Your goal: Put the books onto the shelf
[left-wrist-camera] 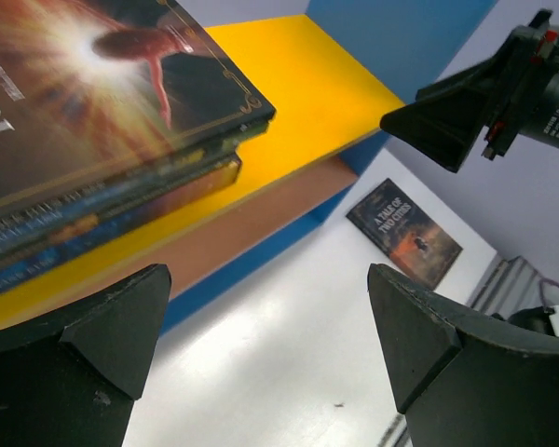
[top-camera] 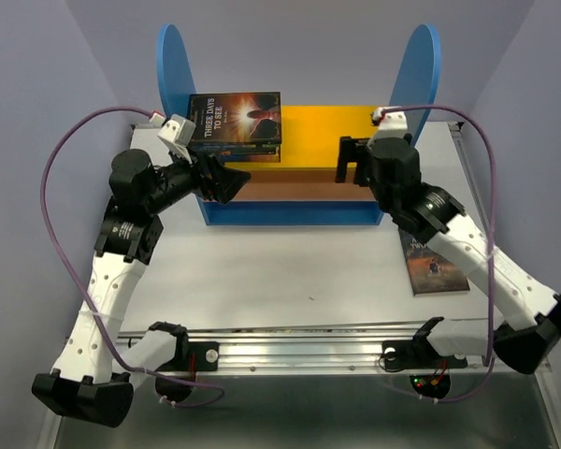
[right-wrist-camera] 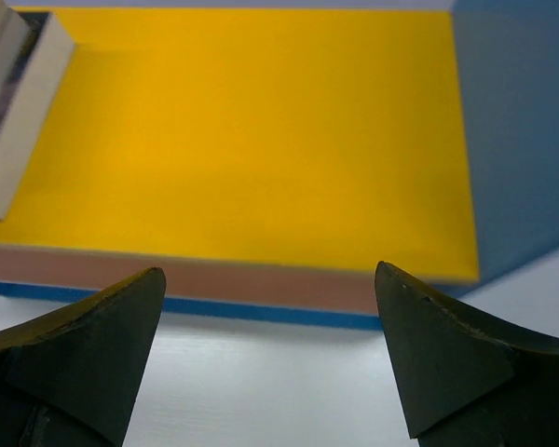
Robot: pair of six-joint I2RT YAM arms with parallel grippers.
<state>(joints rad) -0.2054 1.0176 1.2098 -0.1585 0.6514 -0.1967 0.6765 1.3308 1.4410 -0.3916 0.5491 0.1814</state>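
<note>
A white tabletop (top-camera: 290, 267) sits enclosed on three sides by plain pale lavender walls (top-camera: 37, 84), with a silver metal rail (top-camera: 299, 351) running along its near edge and one tiny dark speck (top-camera: 309, 298) on the bare surface near the middle.

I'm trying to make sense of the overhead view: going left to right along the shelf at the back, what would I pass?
Left blue side panel → stack of books → bare yellow board → right gripper, open over the board → right blue side panel.
</note>
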